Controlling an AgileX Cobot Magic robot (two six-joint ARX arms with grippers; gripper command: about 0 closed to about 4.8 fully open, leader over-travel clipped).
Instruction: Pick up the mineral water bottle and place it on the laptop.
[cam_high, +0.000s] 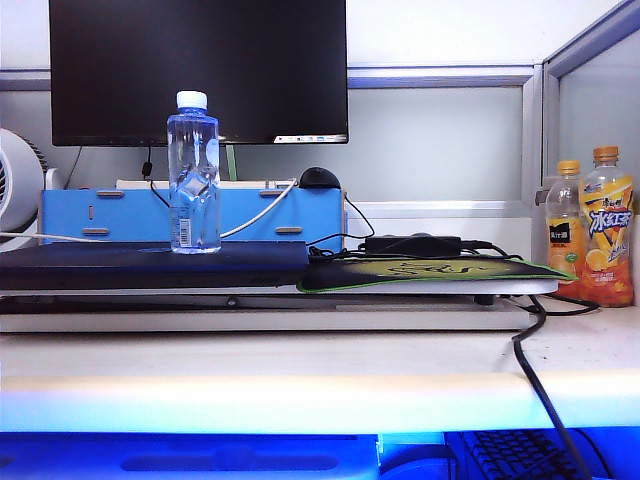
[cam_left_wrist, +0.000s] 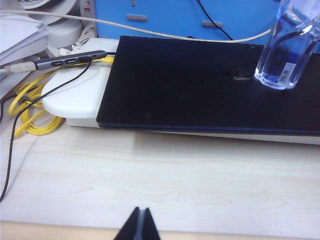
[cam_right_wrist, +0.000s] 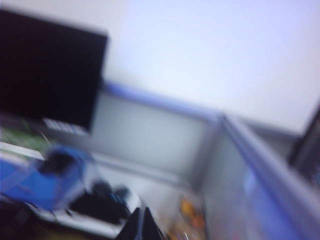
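Note:
The mineral water bottle (cam_high: 193, 175), clear with a white cap, stands upright on the closed dark laptop (cam_high: 120, 262) at the left of the desk. The left wrist view shows the bottle's base (cam_left_wrist: 282, 65) resting about midway between the laptop's (cam_left_wrist: 200, 85) near and far edges. My left gripper (cam_left_wrist: 142, 212) is shut and empty, hovering over the bare wooden desk well short of the laptop. In the heavily blurred right wrist view, my right gripper (cam_right_wrist: 141, 212) is shut and empty, raised and pointing toward the partition wall. Neither gripper appears in the exterior view.
A black monitor (cam_high: 200, 70) stands behind a blue box (cam_high: 140, 215). A black-and-green mouse pad (cam_high: 430, 270) with a power adapter (cam_high: 412, 243) lies right of the laptop. Two orange-capped drink bottles (cam_high: 605, 230) stand at the far right. Yellow cable (cam_left_wrist: 30, 105) and a USB hub (cam_left_wrist: 70, 60) lie by the laptop.

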